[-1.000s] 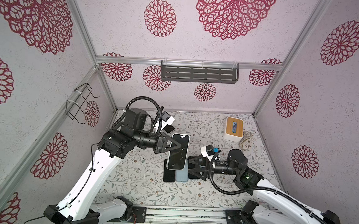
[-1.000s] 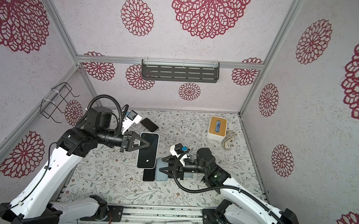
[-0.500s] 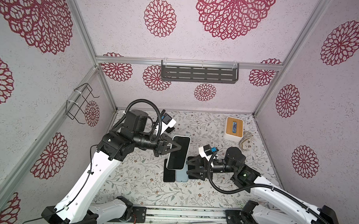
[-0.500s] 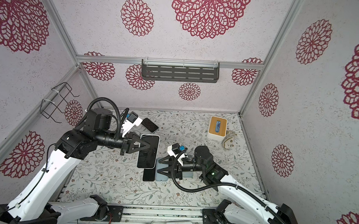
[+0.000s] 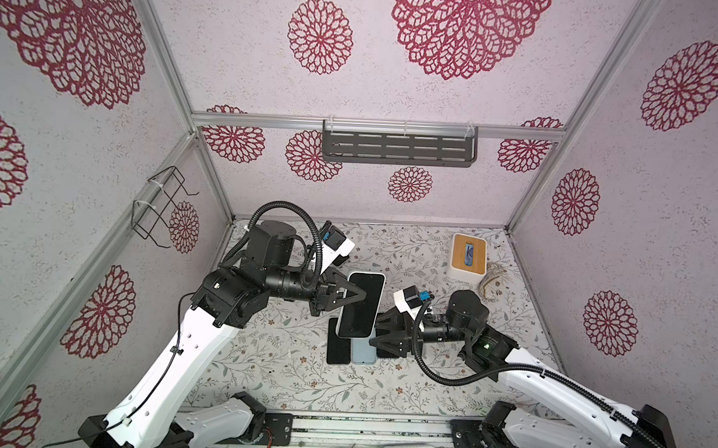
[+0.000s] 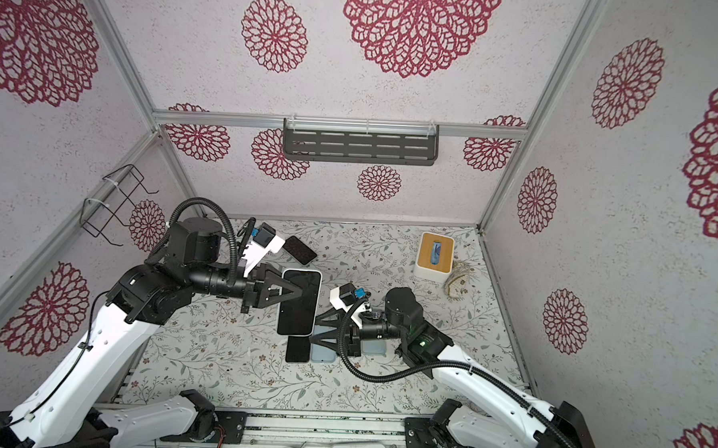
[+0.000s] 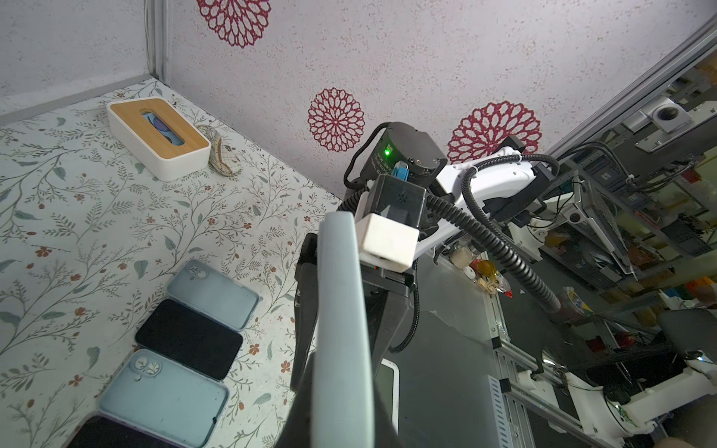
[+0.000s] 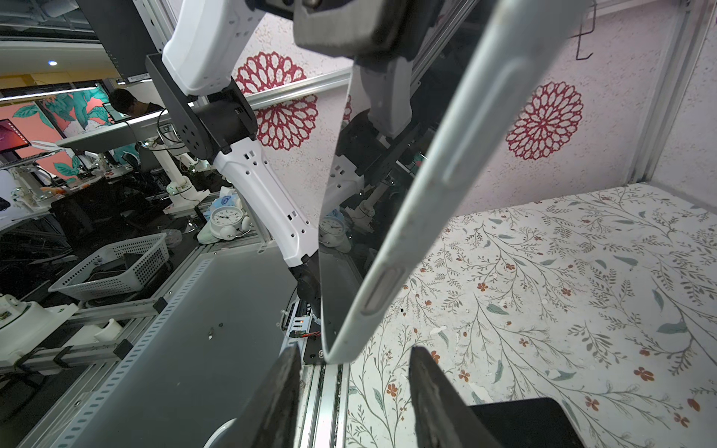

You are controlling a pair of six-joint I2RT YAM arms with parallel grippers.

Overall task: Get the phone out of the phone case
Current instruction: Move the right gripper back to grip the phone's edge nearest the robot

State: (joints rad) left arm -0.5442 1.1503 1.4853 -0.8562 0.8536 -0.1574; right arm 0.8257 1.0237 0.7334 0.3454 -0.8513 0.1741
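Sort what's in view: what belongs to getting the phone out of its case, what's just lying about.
In the job: cased phone, left tool gripping it, right tool, open.
Lying about: empty cases, loose phones, tissue box, wall shelf, wire rack.

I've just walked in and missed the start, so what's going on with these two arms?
The left gripper is shut on a phone in a pale blue case, holding it up off the table. The right gripper, jaws open, sits at the phone's near end with a finger on either side, not yet gripping. The phone is still in its case.
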